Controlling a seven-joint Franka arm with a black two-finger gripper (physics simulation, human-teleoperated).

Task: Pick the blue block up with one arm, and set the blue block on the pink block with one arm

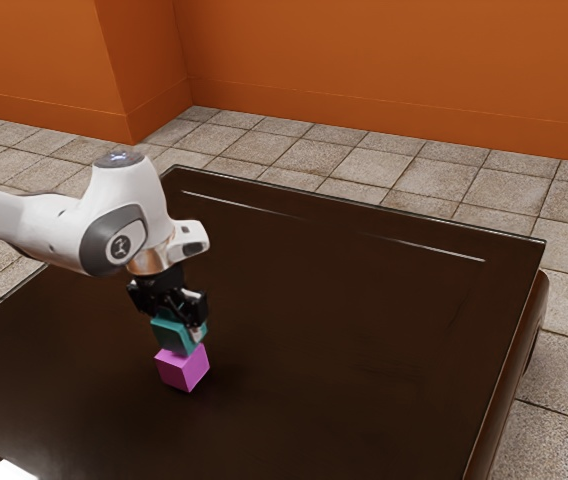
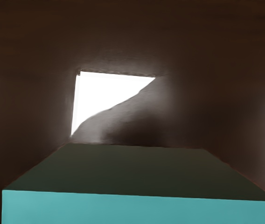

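A teal-blue block (image 1: 174,334) is held just above a pink block (image 1: 183,367), which rests on the dark table (image 1: 364,330) toward the exterior view's left. My black gripper (image 1: 176,322) comes down from above with its fingers on two sides of the blue block, shut on it. In the wrist view the blue block (image 2: 137,196) is close under my hand, with its top face dark and its front face bright teal. The pink block is hidden beneath it there.
The glossy dark table has a raised rim (image 1: 509,370) along the exterior view's right edge. A bright white reflection (image 2: 107,100) lies on the tabletop beyond the block. Tiled floor (image 1: 414,170) and orange walls surround the table.
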